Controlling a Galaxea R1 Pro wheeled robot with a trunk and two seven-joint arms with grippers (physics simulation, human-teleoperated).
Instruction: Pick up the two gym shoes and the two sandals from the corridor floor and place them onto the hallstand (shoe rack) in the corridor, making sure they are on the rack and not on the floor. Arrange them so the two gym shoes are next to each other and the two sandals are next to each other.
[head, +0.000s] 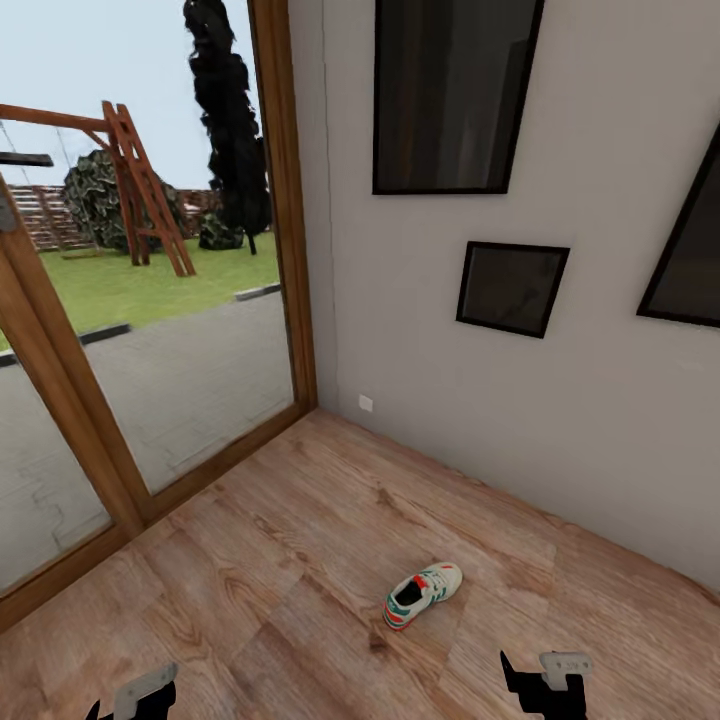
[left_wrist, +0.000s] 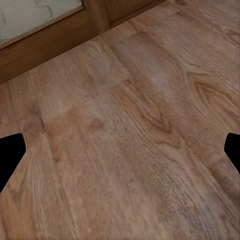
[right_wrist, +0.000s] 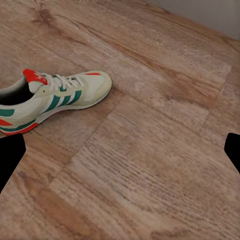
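Wood floor (head: 300, 560) by the glass door is carrying one sneaker (head: 423, 594), lying unlifted ahead of the right hand (head: 548, 680); both hands, left (head: 135, 698) too, are gaping empty.

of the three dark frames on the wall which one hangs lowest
The small square frame: it hangs below the tall frame and the frame at the right edge, roughly above the shoe.

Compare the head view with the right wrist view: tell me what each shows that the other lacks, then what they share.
Head view alone: the glass door with the garden beyond, three dark picture frames on the wall, and both hands, left hand and right hand. Right wrist view alone: the shoe's laces and green stripes in close detail. Shared: one gym shoe lying on the wood floor.
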